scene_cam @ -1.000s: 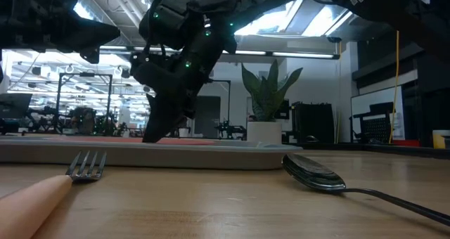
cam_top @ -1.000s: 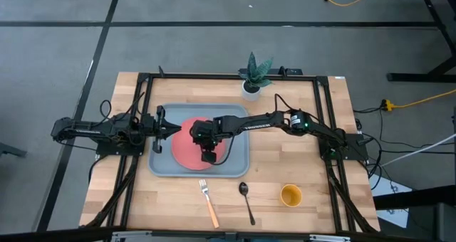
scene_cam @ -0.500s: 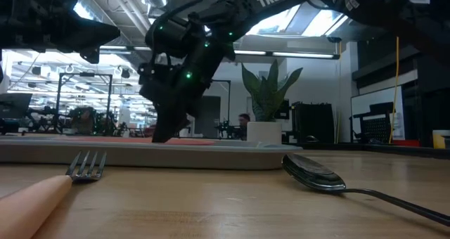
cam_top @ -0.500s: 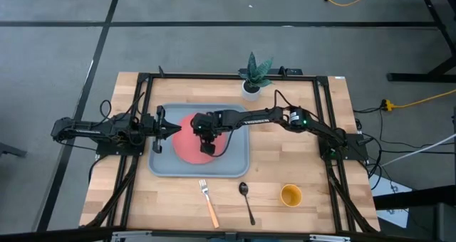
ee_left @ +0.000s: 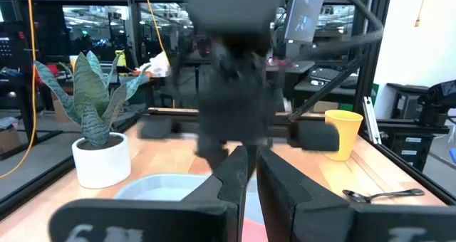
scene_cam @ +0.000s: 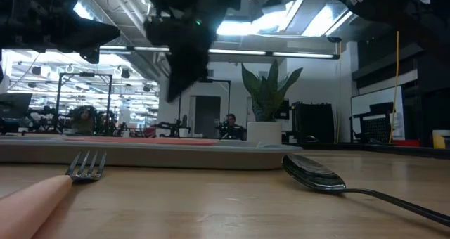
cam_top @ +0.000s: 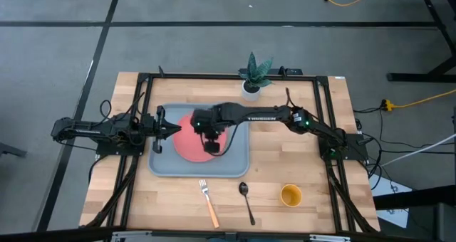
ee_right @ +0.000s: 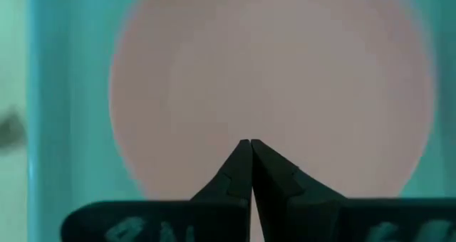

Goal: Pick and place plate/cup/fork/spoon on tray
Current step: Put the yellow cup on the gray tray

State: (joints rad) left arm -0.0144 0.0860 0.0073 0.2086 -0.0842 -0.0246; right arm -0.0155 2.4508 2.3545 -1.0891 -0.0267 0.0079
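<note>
The coral-red plate (cam_top: 187, 144) lies flat in the grey-blue tray (cam_top: 162, 167). My right gripper (cam_top: 211, 148) hangs shut above the plate's middle, pointing down, clear of it; its wrist view shows the shut tips (ee_right: 251, 141) over the plate (ee_right: 271, 71). My left gripper (cam_top: 174, 130) waits shut over the tray's left rim. The fork (cam_top: 208, 203), the dark spoon (cam_top: 246, 199) and the yellow cup (cam_top: 291, 195) rest on the wood near the front edge.
A white pot with a green plant (cam_top: 253, 77) stands at the table's far edge behind the tray. In the low view the fork (scene_cam: 84, 165) and spoon (scene_cam: 313, 172) lie in front of the tray's rim (scene_cam: 140, 153). A person shows far off in the room.
My right gripper has risen from the plate's surface, where its tips stood a second ago, and now hangs clear above it, a little nearer the table's far edge. The plate stays flat in the tray.
</note>
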